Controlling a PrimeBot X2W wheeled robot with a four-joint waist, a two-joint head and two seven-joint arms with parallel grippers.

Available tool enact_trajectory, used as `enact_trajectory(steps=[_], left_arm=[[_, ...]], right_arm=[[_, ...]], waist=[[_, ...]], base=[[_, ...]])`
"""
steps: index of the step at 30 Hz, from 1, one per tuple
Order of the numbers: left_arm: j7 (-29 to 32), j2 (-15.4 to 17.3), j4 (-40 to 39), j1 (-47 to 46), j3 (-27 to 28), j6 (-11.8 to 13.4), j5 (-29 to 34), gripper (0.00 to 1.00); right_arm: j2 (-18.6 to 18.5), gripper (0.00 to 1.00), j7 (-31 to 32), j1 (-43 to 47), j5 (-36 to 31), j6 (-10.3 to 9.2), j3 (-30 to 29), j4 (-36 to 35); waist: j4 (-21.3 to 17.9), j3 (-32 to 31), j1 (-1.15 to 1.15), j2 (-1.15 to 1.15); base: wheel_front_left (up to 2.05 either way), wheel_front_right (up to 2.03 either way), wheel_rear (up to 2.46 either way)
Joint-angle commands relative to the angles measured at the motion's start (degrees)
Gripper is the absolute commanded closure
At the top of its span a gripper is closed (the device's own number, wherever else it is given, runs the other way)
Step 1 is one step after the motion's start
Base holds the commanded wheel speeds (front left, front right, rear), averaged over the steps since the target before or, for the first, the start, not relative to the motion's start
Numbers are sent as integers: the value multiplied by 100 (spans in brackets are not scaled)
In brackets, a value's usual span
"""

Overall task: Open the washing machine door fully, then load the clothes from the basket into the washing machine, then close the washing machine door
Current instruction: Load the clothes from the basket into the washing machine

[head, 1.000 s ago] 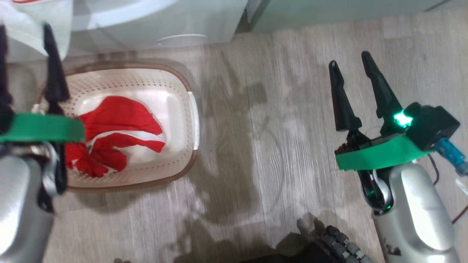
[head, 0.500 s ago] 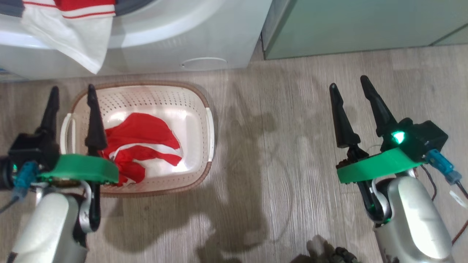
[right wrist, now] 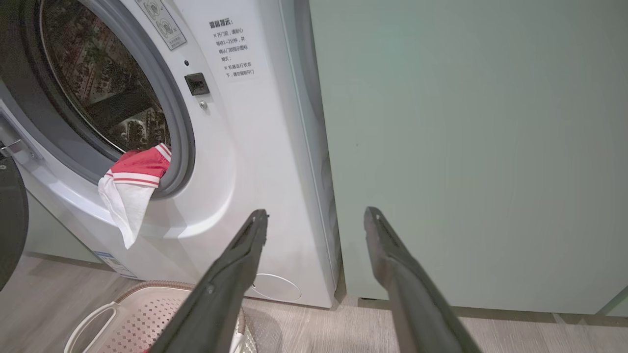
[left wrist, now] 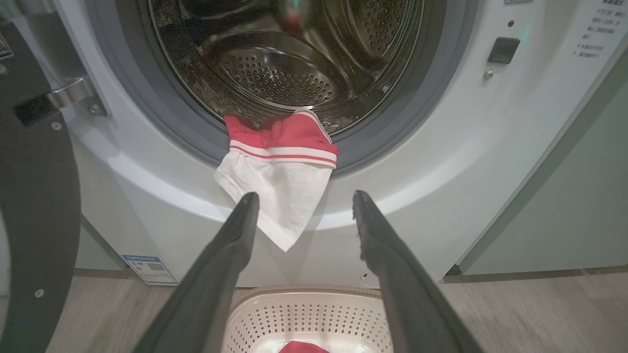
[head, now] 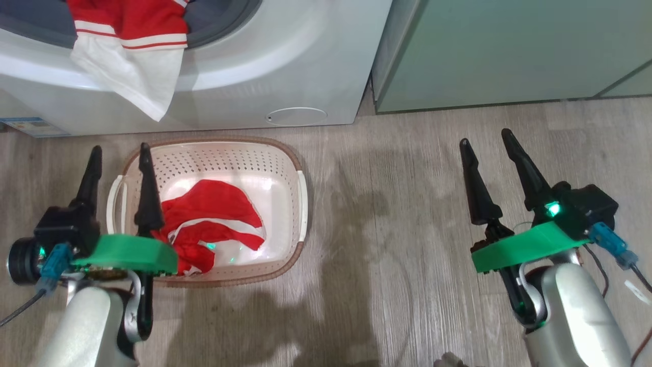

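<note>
At eight o'clock in the head view the left pincer [head: 120,148] is held wide open and empty over the left rim of the cream basket [head: 219,160], and at four o'clock the right pincer [head: 485,136] is spread, also empty, above the floor [head: 397,214]. The red striped garment [head: 214,216] is crumpled in the bottom of the basket, so it is best pinched from above at its raised fold, clear of the perforated wall. Beyond, at eleven o'clock, a red-and-white garment [head: 127,56] is draped over the seal [head: 219,20] of the washing machine [head: 285,66] and should be pushed in.
</note>
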Motion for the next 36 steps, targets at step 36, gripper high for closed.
enact_trajectory(steps=[36], left_arm=[[1165,461,2233,-2615,432,-922,-64,0]], right_arm=[[-7,0,-113,-405,282,0,559,-397]], waist=[[-555,1075,0,0]], base=[[0,0,0]])
